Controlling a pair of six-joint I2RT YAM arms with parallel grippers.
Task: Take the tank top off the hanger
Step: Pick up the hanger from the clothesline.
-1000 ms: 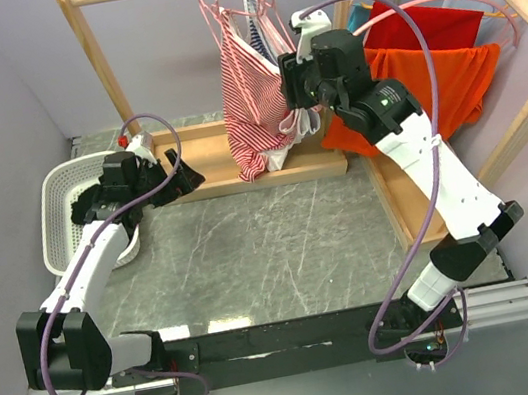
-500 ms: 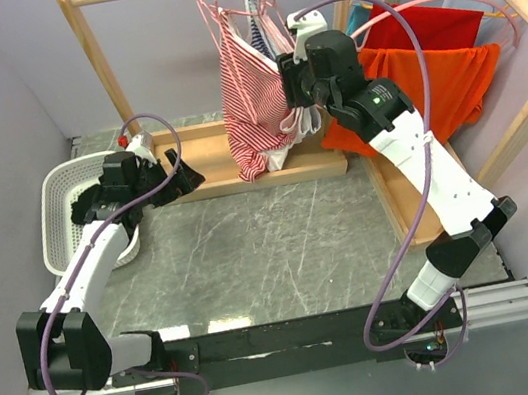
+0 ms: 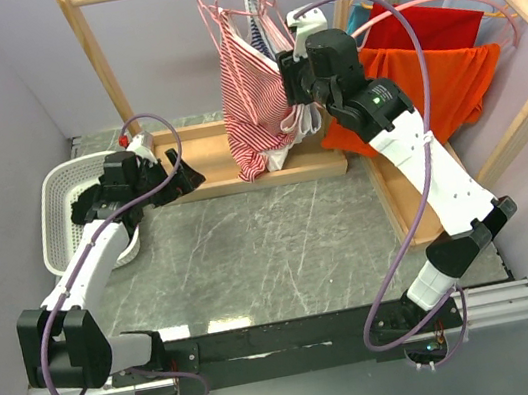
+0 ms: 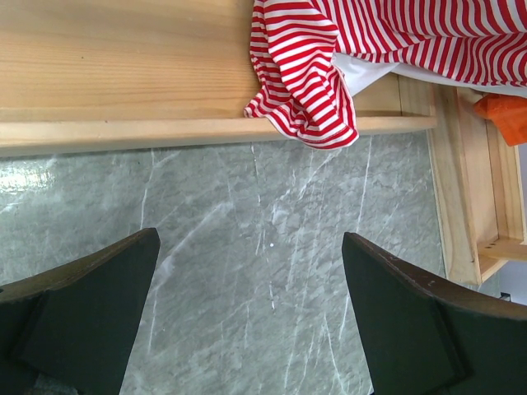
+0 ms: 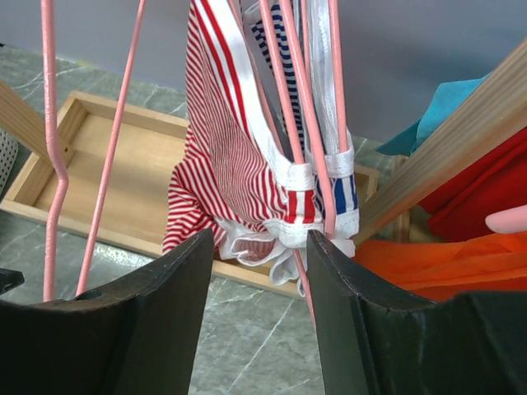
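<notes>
Tank top [image 5: 222, 173] | right hand [image 5: 261, 239] raised, straddling it, grip unclear | left hand [image 4: 249, 247] spread

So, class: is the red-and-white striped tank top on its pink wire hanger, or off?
On: the red-and-white striped tank top hangs from the pink wire hanger, its straps looped over it.
</notes>
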